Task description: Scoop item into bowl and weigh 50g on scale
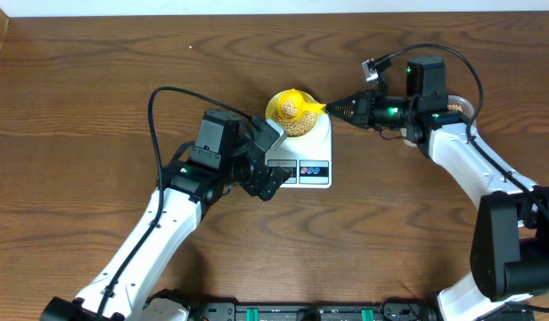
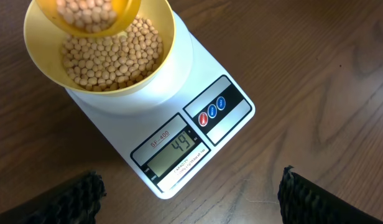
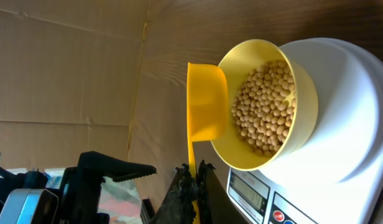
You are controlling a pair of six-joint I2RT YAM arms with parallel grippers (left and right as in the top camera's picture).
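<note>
Many beans (image 3: 263, 106) in bowl (image 3: 244, 155) under scoop (image 3: 207, 102) seemingly between right gripper's (image 3: 193, 173) jaws

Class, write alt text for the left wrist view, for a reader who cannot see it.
The display on a white scale reads 49, with a pale yellow bowl of beans on its platform. A yellow scoop holding more beans hangs over the bowl, and the open left gripper frames the bottom corners.
</note>
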